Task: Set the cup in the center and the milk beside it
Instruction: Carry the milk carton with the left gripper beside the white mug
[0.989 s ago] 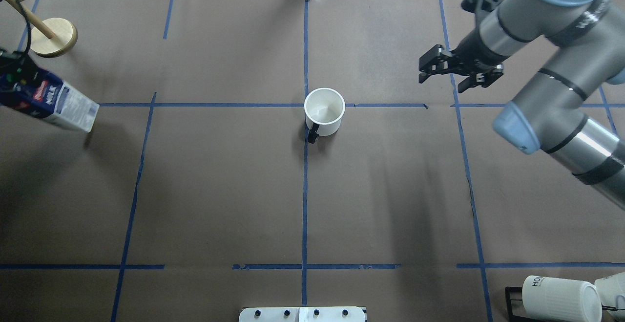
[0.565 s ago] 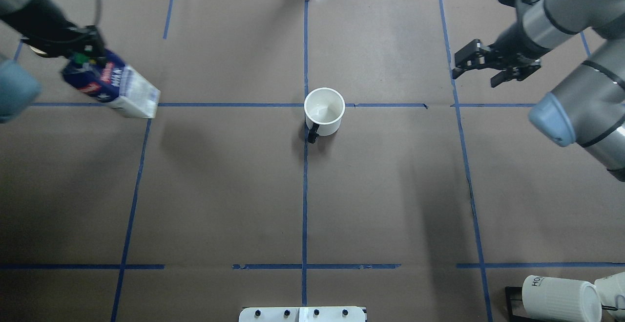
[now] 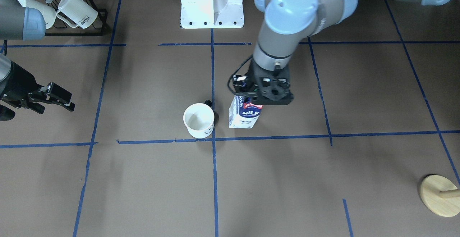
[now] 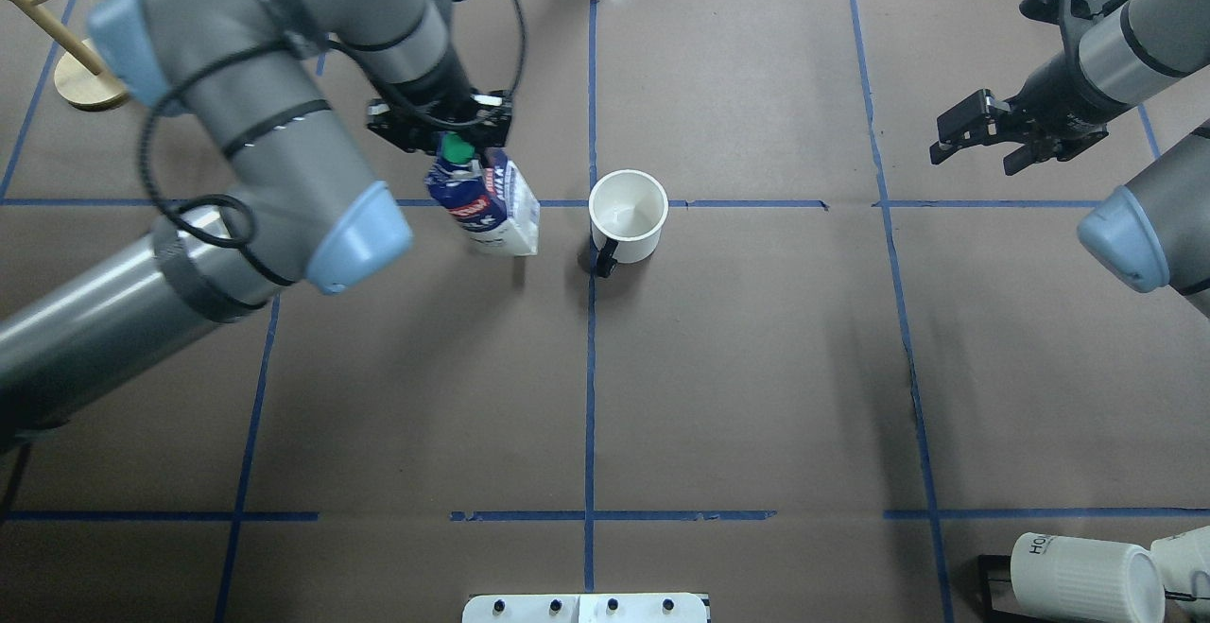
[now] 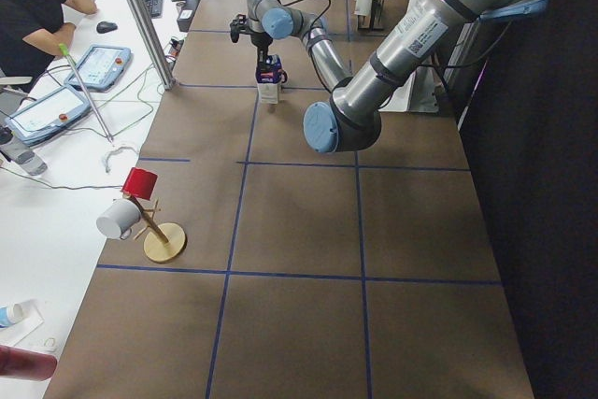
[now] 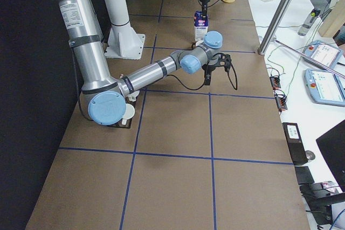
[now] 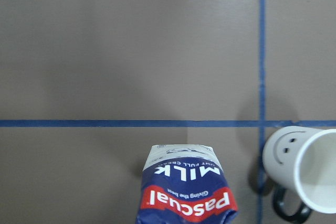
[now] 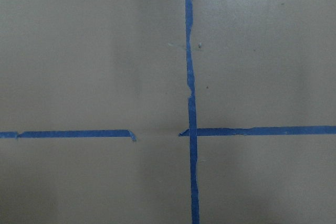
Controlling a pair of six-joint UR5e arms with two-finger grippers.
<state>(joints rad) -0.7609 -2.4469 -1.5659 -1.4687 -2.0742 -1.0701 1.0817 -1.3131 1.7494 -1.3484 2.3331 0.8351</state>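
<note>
Two things decide the coming move: how the milk (image 4: 487,212) sits against the cup (image 4: 629,216), and how near its base is to the table. The cup stands upright at the crossing of the blue tape (image 4: 591,368), mouth up, with its black handle toward the robot.

The milk hangs just beside the cup on the robot's left, with a clear gap between them. Its long axis is close to upright. The left claw (image 4: 446,131) is clenched on the gabled top by the green cap (image 4: 458,147), so the carton lies straight below that claw. In the front view the base looks at or almost at the table, but I cannot tell whether it touches. My judgement is that only a short move toward the cup, a lowering and a release are left.

The left arm is the nearer one by far. The right claw (image 4: 993,136) hovers well apart on the robot's right, fingers spread and empty.

White "MILK" lettering and a red "Pascual" label read clearly on the carton in the left wrist view. A smaller line beside "MILK" is too fine to read. The cup shows a black smiley face (image 7: 287,145). A smooth mug (image 3: 77,12) on the rack is lettered "HOME".
</note>
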